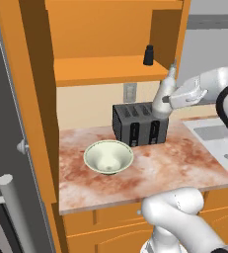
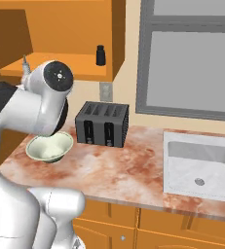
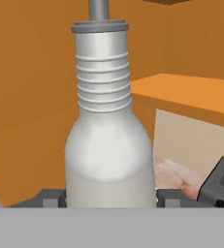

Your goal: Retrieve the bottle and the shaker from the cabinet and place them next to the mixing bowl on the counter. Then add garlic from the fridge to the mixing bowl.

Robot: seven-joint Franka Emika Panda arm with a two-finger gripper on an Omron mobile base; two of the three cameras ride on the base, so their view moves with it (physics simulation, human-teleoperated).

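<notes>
The bottle (image 3: 108, 140) sits upright between the end effector (image 3: 108, 197) fingers, grasped, in front of the toaster (image 1: 139, 123). The shaker (image 1: 148, 55) stands on the cabinet shelf (image 1: 105, 70), farther back. The bowl (image 1: 108, 156) rests on the counter (image 1: 174, 165), left of the toaster.

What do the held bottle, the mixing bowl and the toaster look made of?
Bottle: probably brushed metal or grey plastic; matte silver, ribbed neck.
Mixing bowl: likely glazed ceramic; pale cream with a soft sheen.
Toaster: dark metal or plastic; flat black-grey panels, slotted top.
</notes>
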